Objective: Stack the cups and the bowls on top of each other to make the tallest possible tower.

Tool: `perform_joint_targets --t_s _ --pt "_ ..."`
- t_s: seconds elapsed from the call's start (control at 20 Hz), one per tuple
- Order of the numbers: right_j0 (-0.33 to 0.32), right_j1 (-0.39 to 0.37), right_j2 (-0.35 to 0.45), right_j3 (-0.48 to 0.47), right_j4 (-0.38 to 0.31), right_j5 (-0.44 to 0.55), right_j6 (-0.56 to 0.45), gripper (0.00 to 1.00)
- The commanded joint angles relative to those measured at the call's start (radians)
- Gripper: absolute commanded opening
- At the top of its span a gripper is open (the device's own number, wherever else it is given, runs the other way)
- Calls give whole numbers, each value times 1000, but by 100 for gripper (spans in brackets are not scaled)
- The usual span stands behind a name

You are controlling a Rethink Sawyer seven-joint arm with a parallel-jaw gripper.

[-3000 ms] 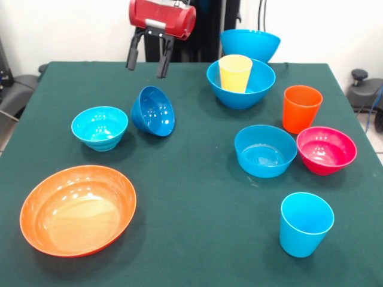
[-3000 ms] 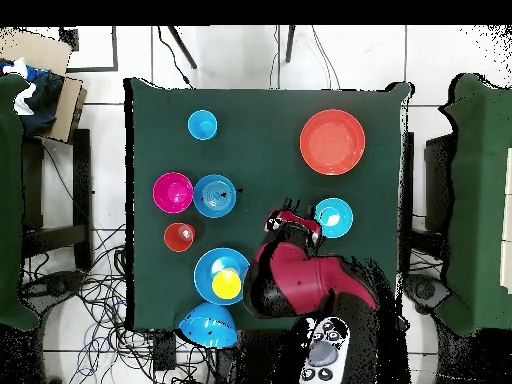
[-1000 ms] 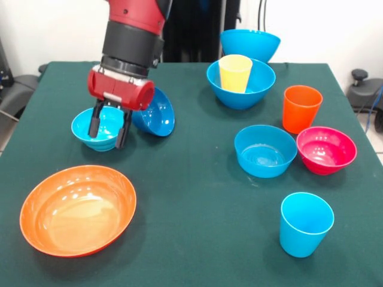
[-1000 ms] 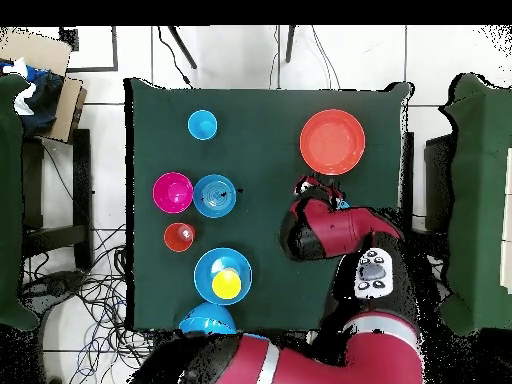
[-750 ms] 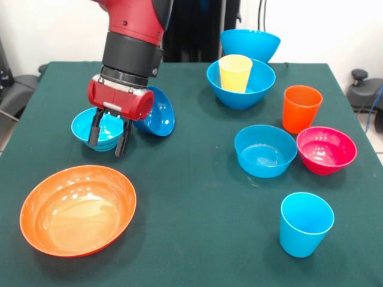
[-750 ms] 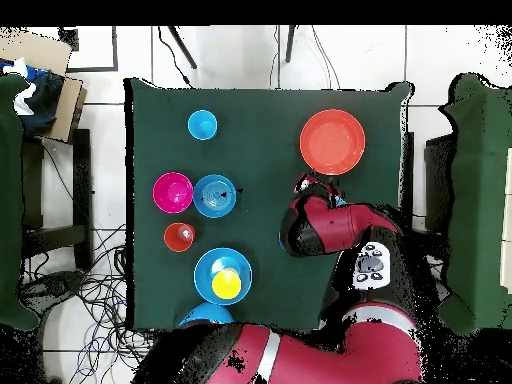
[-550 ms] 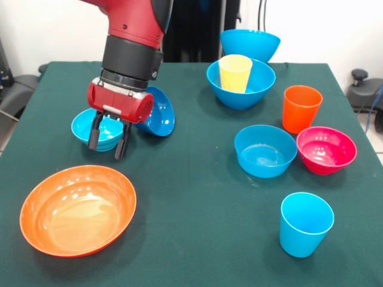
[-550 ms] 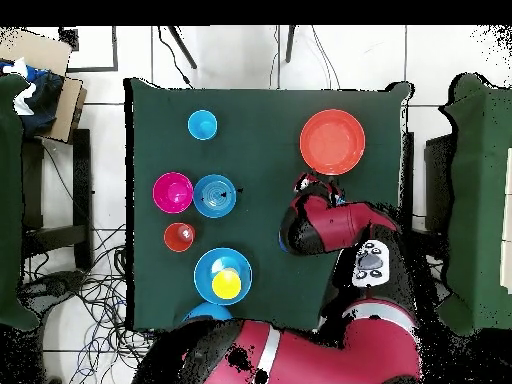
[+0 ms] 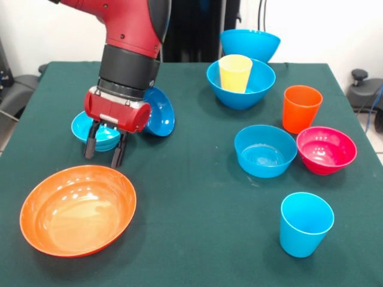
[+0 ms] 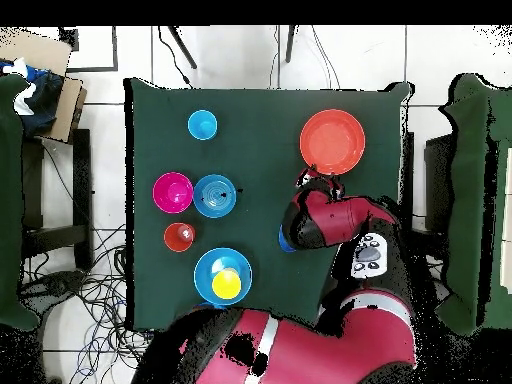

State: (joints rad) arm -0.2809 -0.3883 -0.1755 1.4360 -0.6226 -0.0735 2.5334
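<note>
My gripper [image 9: 103, 152] is open, its two black fingers hanging low at the near side of the cyan bowl [image 9: 82, 127], which the wrist partly hides. The small dark blue bowl [image 9: 160, 111] lies tilted just right of it. The wide orange bowl [image 9: 78, 209] sits at the near left. The yellow cup [image 9: 234, 73] stands in a large blue bowl [image 9: 263, 85], with a second large blue bowl [image 9: 250, 44] behind. The orange cup [image 9: 301, 108], medium light blue bowl [image 9: 265, 150], magenta bowl [image 9: 326, 149] and light blue cup [image 9: 306, 223] are on the right. In the overhead view the gripper [image 10: 318, 183] sits beside the orange bowl [image 10: 332, 141].
The green table [image 9: 197, 197] carries everything. In the overhead view the arm [image 10: 330, 222] covers the cyan bowl. Other green-covered tables stand either side of the table [image 10: 260, 120], and cables lie on the floor at the left.
The gripper has come down from above the table's far left and moved nearer, over the cyan bowl toward the orange bowl. It has stayed open. No cup or bowl has moved.
</note>
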Motion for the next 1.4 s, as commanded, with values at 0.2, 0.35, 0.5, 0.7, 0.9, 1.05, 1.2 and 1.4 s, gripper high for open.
perform_joint_targets --t_s 0.2,0.35,0.5,0.7,0.9,1.05,1.2,1.4 --pt "76 177 2 -201 66 -72 33 100" --pt "80 193 -3 -221 81 -67 33 100" --pt "82 199 -6 -226 89 -65 30 100" --pt "77 197 -1 -231 88 -55 25 100" --pt "70 203 6 -242 90 -52 20 100" --pt "74 201 8 -249 93 -39 18 100" --pt "92 214 -14 -242 106 -62 31 100" --pt "88 207 -8 -235 102 -63 28 100"
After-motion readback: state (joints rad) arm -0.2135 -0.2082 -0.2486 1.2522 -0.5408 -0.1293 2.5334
